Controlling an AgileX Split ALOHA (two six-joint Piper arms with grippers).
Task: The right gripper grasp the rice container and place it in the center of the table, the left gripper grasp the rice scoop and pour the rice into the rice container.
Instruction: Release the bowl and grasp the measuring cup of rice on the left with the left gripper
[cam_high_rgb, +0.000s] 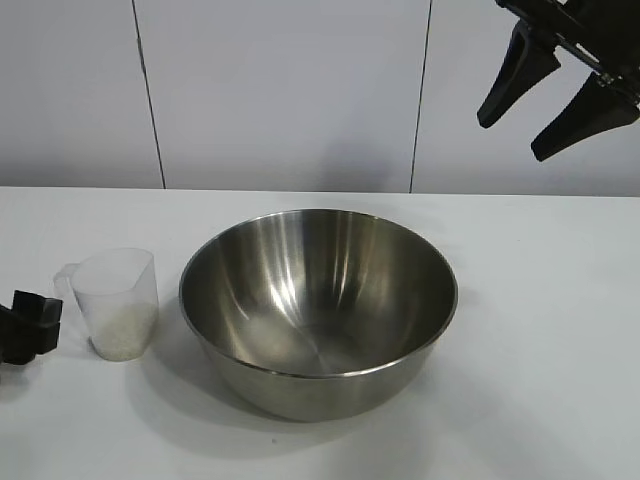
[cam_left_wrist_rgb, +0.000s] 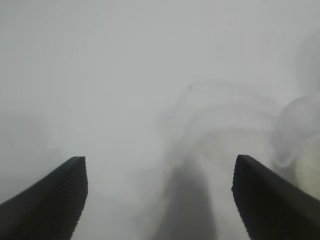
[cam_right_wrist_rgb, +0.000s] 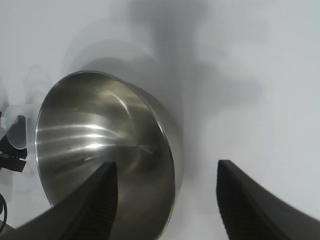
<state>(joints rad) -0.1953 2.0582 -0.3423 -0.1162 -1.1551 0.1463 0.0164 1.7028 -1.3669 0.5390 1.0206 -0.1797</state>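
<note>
Rice container (cam_high_rgb: 318, 305): silvery steel, brushed sheen, pale streaked reflections inside. Rice scoop (cam_high_rgb: 118, 300): translucent, milky-clear plastic; the rice (cam_high_rgb: 124, 332) in it is off-white. Tabletop (cam_high_rgb: 540, 350): plain white, grey shadows. Left gripper (cam_left_wrist_rgb: 160, 192) and right gripper (cam_high_rgb: 533, 110): matte black; inner finger faces finely ribbed. Wall (cam_high_rgb: 280, 90) behind right gripper: pale grey panels, dark seams.

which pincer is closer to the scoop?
Left. The left pincer sits on the table just beside the scoop, not touching. The right pincer hangs high, beyond the bowl.
</note>
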